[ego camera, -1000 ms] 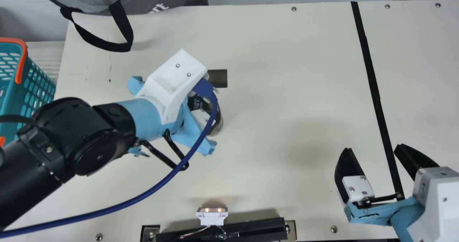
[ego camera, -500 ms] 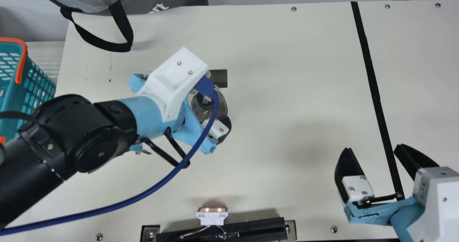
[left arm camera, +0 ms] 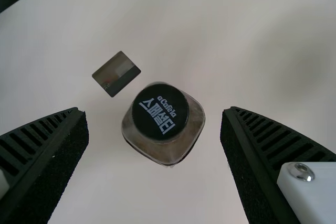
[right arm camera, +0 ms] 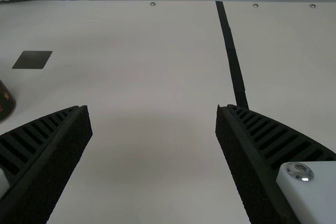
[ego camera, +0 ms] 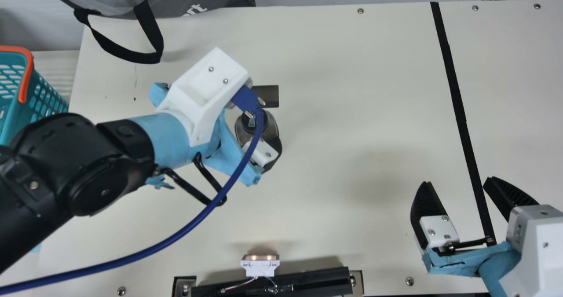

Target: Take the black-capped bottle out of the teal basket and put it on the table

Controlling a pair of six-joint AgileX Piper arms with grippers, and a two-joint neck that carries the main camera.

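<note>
Standing outside the basket [ego camera: 16, 116]: bottle [left arm camera: 163, 124].

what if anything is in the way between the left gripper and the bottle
Nothing visible: the left gripper is open either side of the bottle, with a gap to each finger, and the bottle stands on the table.

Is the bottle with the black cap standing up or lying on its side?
Upright: the left wrist view shows the bottle from above, its black cap facing up with the shoulders all around it.
</note>
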